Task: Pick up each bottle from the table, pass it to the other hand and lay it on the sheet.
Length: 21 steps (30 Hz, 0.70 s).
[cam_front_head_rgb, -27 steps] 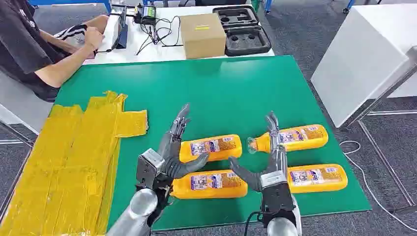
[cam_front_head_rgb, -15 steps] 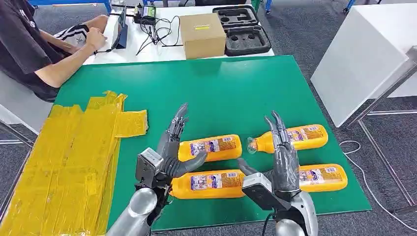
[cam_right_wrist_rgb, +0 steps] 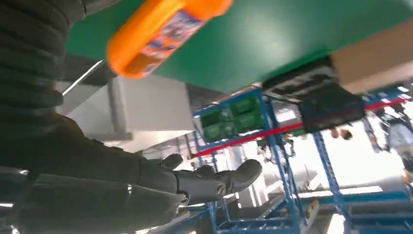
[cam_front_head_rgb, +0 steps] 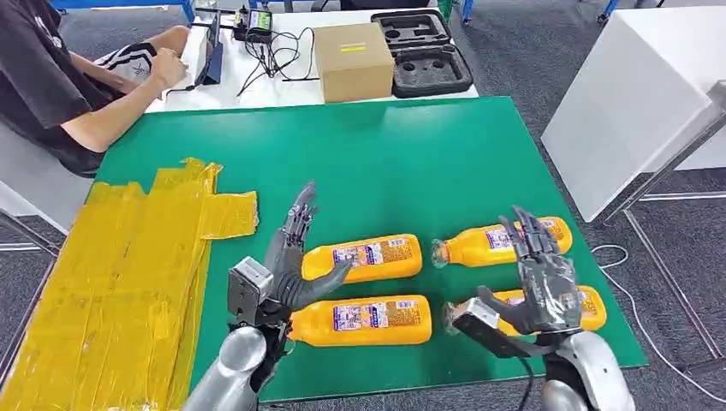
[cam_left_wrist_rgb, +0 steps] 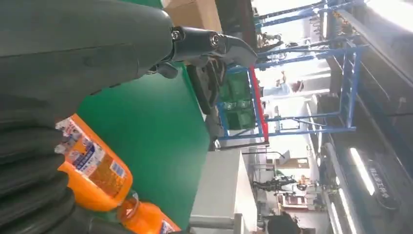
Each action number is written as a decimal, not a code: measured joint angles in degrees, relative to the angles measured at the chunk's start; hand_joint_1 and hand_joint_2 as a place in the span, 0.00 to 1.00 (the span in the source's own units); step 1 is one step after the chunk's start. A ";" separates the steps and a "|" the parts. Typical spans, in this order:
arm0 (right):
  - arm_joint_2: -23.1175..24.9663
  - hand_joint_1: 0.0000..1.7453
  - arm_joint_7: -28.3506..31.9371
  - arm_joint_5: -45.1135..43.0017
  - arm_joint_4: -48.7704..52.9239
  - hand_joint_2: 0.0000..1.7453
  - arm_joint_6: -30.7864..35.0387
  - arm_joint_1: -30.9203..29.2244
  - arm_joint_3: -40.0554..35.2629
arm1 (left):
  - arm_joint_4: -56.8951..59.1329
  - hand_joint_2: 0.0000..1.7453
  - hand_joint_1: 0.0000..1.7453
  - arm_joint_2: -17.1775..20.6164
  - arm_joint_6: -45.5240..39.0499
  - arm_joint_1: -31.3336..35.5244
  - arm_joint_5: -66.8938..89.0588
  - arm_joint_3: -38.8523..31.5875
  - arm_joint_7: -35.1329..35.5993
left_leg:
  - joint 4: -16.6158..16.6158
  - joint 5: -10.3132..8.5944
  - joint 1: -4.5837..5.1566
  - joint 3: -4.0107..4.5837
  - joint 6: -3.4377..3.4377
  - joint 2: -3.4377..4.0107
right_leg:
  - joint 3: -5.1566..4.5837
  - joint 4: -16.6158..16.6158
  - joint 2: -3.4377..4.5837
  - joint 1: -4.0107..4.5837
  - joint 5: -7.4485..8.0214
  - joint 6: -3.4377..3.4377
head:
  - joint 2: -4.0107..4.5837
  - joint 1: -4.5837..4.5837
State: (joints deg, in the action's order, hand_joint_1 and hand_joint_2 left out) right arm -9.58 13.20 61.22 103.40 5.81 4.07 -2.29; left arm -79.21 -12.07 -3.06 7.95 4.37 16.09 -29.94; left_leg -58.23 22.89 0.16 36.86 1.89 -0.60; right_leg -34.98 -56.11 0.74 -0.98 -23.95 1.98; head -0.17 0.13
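Both hands open above four orange bottles lying on the green desk.

The left hand (cam_front_head_rgb: 287,265) spreads its dark fingers (cam_front_head_rgb: 300,212) beside the far-left bottle (cam_front_head_rgb: 364,258), holding nothing; the right hand (cam_front_head_rgb: 541,287), fingers apart and empty, hangs over the near-right bottle (cam_front_head_rgb: 591,309), hiding much of its label. The near-left bottle (cam_front_head_rgb: 364,319) and far-right bottle (cam_front_head_rgb: 492,241) lie on their sides, smooth plastic with printed labels. The crinkled yellow sheet (cam_front_head_rgb: 111,282) covers the desk's (cam_front_head_rgb: 385,163) left side, its near edge cut off. A cardboard box (cam_front_head_rgb: 352,60) sits beyond.
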 measured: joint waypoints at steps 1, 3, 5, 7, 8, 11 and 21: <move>-1.25 0.00 0.37 -0.26 -0.07 1.00 -1.75 0.05 1.68 | 0.00 1.00 0.00 0.02 0.07 -0.33 -0.11 -0.26 -0.20 | 0.00 0.00 0.00 0.01 0.02 0.00 | 0.00 0.00 0.00 0.00 0.00 0.00 | 0.00 -0.02; -3.81 0.00 1.51 -2.06 -0.59 1.00 -5.18 0.05 4.63 | 0.00 1.00 0.00 0.11 0.18 -0.81 -0.44 -0.70 -0.55 | 0.00 0.01 0.01 0.02 0.04 0.00 | 0.00 0.00 0.01 0.00 0.00 0.01 | 0.00 -0.04; -6.63 0.00 2.82 -4.09 -1.51 1.00 -9.03 0.07 7.65 | 0.28 1.00 0.00 0.11 0.46 -0.79 -0.90 -0.98 -0.66 | -0.01 0.03 0.03 0.02 0.06 0.00 | 0.00 0.00 0.00 -0.01 0.00 0.01 | 0.00 -0.02; -9.45 0.00 3.95 -5.24 -2.36 1.00 -11.92 0.48 10.74 | 0.55 1.00 0.00 0.17 0.48 -0.79 -1.35 -1.16 -0.70 | -0.01 0.04 0.05 0.02 0.08 0.00 | -0.01 0.00 -0.01 -0.02 0.00 0.01 | 0.00 -0.02; -10.51 0.00 4.37 -5.55 -2.67 1.00 -12.65 0.81 12.04 | 0.72 1.00 0.00 0.28 0.48 -0.79 -1.49 -1.20 -0.81 | -0.01 0.06 0.05 0.02 0.11 0.00 | 0.00 0.01 -0.01 -0.02 0.00 0.01 | 0.00 -0.02; -13.24 0.00 5.94 -7.47 -3.82 1.00 -15.01 1.34 15.40 | 1.01 1.00 0.00 0.55 0.48 -0.78 -2.01 -1.27 -1.07 | -0.01 0.08 0.05 0.02 0.13 0.04 | -0.02 0.00 0.02 -0.01 0.00 0.01 | 0.00 -0.04; -15.34 0.00 6.51 -8.66 -5.18 1.00 -16.26 1.55 17.92 | 1.22 1.00 0.00 0.55 0.48 -0.76 -2.23 -1.31 -1.16 | -0.01 0.08 0.05 0.01 0.13 0.07 | -0.03 0.00 0.02 -0.01 0.00 0.01 | 0.00 -0.02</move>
State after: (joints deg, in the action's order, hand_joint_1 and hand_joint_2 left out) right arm -24.92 19.72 52.57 98.22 -10.45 5.61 15.63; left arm -77.99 -11.52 -2.58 7.19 2.14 14.78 -31.10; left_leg -58.24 22.97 0.22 36.88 2.02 -0.53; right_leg -35.01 -56.11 0.76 -0.99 -23.96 2.00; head -0.17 0.11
